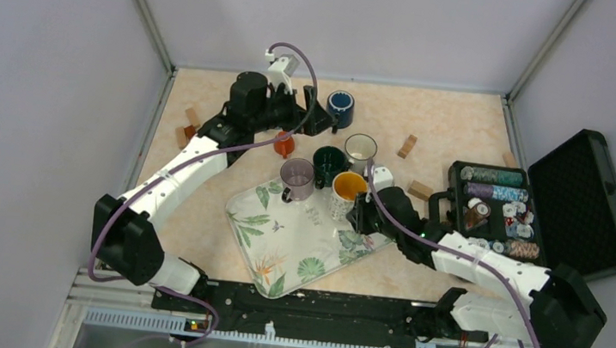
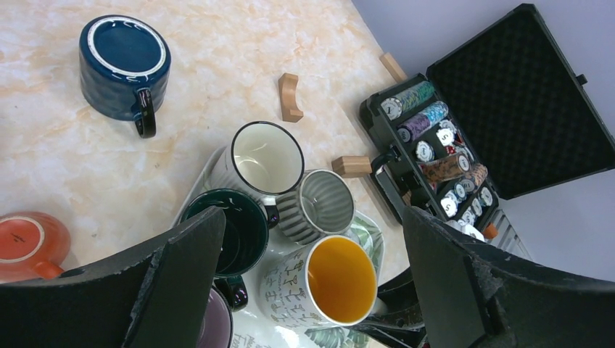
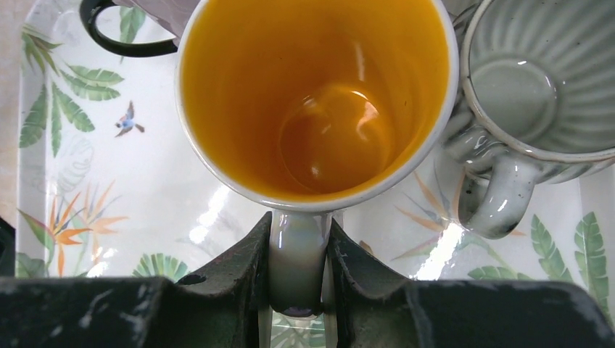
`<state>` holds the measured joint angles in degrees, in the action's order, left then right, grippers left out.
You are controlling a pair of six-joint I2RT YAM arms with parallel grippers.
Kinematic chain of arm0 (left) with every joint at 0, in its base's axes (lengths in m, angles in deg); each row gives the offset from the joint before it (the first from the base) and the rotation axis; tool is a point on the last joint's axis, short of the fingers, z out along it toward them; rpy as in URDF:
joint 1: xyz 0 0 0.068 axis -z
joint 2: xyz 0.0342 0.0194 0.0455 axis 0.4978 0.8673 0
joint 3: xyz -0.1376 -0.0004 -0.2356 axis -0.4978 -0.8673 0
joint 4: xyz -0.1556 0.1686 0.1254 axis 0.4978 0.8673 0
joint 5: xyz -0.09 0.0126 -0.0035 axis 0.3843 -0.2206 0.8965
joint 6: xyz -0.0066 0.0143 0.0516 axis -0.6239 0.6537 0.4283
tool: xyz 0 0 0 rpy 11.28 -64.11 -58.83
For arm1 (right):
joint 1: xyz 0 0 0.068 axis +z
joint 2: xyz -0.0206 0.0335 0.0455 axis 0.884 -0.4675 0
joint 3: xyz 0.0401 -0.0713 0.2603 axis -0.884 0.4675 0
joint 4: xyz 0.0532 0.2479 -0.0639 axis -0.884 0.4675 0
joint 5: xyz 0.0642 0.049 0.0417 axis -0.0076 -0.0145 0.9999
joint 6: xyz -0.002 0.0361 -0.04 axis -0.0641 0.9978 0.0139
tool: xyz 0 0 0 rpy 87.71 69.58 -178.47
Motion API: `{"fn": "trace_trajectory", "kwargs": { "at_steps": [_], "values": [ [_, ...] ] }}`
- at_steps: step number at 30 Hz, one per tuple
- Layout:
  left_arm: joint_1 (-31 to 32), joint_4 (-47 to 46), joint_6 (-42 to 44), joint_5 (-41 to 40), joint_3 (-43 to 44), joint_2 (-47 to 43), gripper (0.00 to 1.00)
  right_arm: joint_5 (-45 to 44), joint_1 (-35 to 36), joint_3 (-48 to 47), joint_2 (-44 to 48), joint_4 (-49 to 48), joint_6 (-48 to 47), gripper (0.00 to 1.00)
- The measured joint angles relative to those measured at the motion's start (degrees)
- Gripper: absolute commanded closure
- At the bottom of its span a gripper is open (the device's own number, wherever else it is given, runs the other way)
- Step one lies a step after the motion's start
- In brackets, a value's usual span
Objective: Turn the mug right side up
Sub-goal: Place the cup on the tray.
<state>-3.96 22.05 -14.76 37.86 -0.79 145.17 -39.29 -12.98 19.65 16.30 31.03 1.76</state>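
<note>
Right claw (image 3: pixel 299 246) is clamped on the handle of the yellow-lined mug (image 3: pixel 319 109), one finger each side of the loop, tight contact both sides. Mug sits directly ahead of that claw, mouth up, base visible down the bore, standing on the leaf-print tray (image 3: pixel 181 210). Grey ribbed mug (image 3: pixel 537 80) is just right of the claw and looks to be touching the held mug's wall; a dark handle (image 3: pixel 116 40) sits ahead-left, close by.

Left claw (image 2: pixel 313 214): jaws spread wide, nothing between them, hanging above the mug cluster. Below it are the green mug (image 2: pixel 232 225) and the white black-rimmed mug (image 2: pixel 267 158). Blue mug (image 2: pixel 123 61) stands off the tray, well ahead-left on the bench (image 2: pixel 217 43). It's inverted.

Step, my read: the flip looks done, since the mug is upright on the tray. What's left is the release.

Next move needs:
- Confirm the base is flat on the tray. Can't verify full contact from these views.
- Open the jaws only enough to clear the handle.
- Back straight out along the handle axis, away from the mug. Any sideways drift right likely clips the grey mug's handle.
- Left arm is clear of this, no need to move it.
</note>
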Motion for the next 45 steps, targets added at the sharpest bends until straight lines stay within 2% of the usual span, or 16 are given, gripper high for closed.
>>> {"fn": "trace_trajectory", "kwargs": {
  "at_steps": [13, 20, 30, 36, 45],
  "values": [
    [-0.7, 0.0, 0.4, 0.0, 0.0, 0.0, 0.02, -2.8, 0.3, 0.9, -3.7, -4.7, -1.2, 1.0],
    [-1.0, 0.0, 0.5, 0.0, -0.5, 0.0, 0.02, -4.0, 0.3, 0.9, -5.5, -7.1, -1.6, 0.83],
    [-1.4, 0.2, 0.6, 0.1, -0.7, 0.0, 0.02, -4.8, 0.6, 0.7, -7.0, -8.5, -1.7, 0.71],
    [-1.5, 0.2, 0.6, 0.1, -0.9, 0.0, 0.02, -5.2, 0.6, 0.3, -7.0, -8.8, -1.6, 0.6],
    [-1.6, 0.4, 0.7, 0.1, -1.4, 0.0, 0.02, -6.0, 0.6, -0.4, -6.8, -8.5, -1.7, 0.39]
  ]
}}
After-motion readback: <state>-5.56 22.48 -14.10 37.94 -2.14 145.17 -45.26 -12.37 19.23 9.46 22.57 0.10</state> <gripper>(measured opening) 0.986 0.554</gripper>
